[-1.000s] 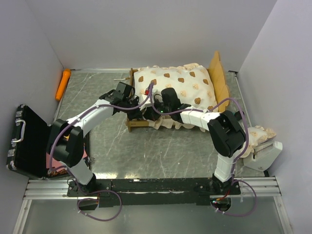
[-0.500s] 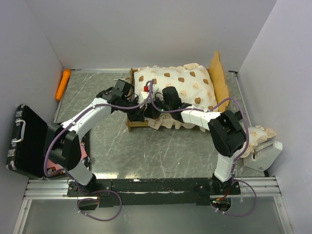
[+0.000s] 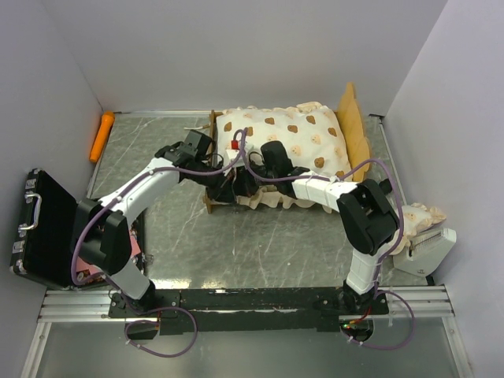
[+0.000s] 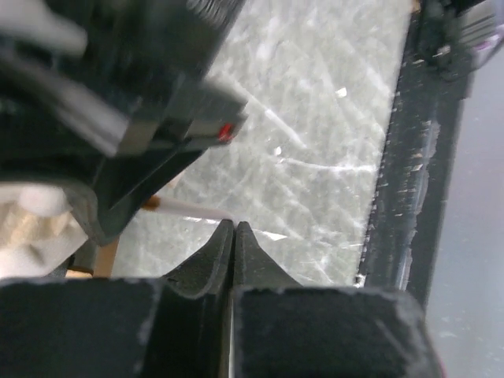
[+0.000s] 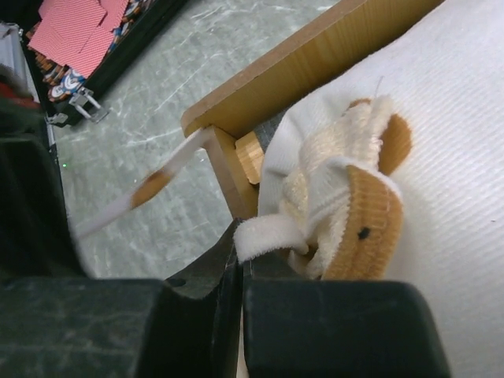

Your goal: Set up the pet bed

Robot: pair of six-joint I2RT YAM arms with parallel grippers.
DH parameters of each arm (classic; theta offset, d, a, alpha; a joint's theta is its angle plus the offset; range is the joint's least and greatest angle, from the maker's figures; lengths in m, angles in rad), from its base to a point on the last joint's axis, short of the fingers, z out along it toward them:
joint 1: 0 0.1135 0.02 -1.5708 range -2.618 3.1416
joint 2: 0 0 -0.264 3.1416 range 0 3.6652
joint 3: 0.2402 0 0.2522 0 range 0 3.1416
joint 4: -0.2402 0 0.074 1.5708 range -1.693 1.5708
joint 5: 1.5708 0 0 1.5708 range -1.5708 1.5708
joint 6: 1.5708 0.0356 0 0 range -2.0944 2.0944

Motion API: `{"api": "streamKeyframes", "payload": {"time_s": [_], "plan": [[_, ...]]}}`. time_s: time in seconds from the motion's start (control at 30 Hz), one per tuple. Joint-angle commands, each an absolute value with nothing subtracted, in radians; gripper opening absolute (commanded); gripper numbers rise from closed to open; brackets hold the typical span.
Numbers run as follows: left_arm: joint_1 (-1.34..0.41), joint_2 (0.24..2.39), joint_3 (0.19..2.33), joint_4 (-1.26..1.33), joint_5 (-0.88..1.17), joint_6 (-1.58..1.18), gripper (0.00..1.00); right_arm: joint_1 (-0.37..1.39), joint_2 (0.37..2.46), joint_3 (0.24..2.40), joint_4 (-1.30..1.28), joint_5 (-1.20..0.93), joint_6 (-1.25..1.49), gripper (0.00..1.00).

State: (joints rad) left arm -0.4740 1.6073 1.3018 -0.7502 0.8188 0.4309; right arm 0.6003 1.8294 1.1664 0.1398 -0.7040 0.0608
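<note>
Seeing pet bed (image 3: 213,201) at far middle of table (image 3: 236,244), headboard (image 3: 353,126) toward right wall (image 3: 465,118), mattress (image 3: 283,138) lying in it. My right gripper (image 5: 240,253) clenched on mattress ruffle at near-left bed corner. My left gripper (image 4: 234,230) just beside it, fingers pressed together; thin white strip (image 4: 189,209) meets tips, can't tell if caught. Pillow (image 3: 421,216) well apart, by right wall.

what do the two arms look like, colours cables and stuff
The left arm and right arm match: white link shells, bulky black joint housings, and a purple cable looping loosely along each. The left end effector and right end effector have matte black fingers tapering to narrow tips.
</note>
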Motion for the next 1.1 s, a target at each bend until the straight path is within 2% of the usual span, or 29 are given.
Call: {"api": "streamKeyframes", "payload": {"time_s": [0.0,0.13,0.2,0.27,0.43,0.47,0.53,0.6,0.7,0.9,1.07], "plan": [[-0.529,1.563,1.407,-0.93,1.155,0.385,0.09,0.565,1.838,1.203,0.164,-0.534,0.009,0.0],[-0.597,1.528,1.376,-0.85,1.123,0.321,0.14,0.563,1.855,1.221,0.153,-0.522,-0.018,0.0],[-0.615,1.52,1.35,-0.819,1.06,0.325,0.1,0.561,1.861,1.23,0.146,-0.518,-0.017,0.0],[-0.598,1.528,1.329,-0.827,1.022,0.35,0.02,0.561,1.856,1.224,0.152,-0.528,-0.014,0.0],[-0.5,1.516,1.295,-0.766,0.832,0.39,0.02,0.563,1.841,1.21,0.164,-0.543,-0.006,0.0],[-0.477,1.502,1.295,-0.749,0.763,0.397,0.09,0.564,1.841,1.21,0.158,-0.551,-0.011,0.0],[-0.465,1.468,1.284,-0.695,0.625,0.431,0.32,0.568,1.832,1.207,0.149,-0.566,-0.018,0.0],[-0.463,1.433,1.25,-0.62,0.513,0.455,0.41,0.577,1.813,1.201,0.132,-0.583,-0.037,0.0],[-0.45,1.417,1.212,-0.545,0.451,0.478,0.47,0.603,1.802,1.221,0.068,-0.598,-0.069,0.0],[-0.448,1.5,1.192,-0.62,0.451,0.615,0.59,0.646,1.833,1.256,0.015,-0.591,-0.061,0.0],[-0.448,1.52,1.172,-0.592,0.517,0.663,0.63,0.647,1.804,1.261,0.058,-0.591,-0.015,0.0]]}}
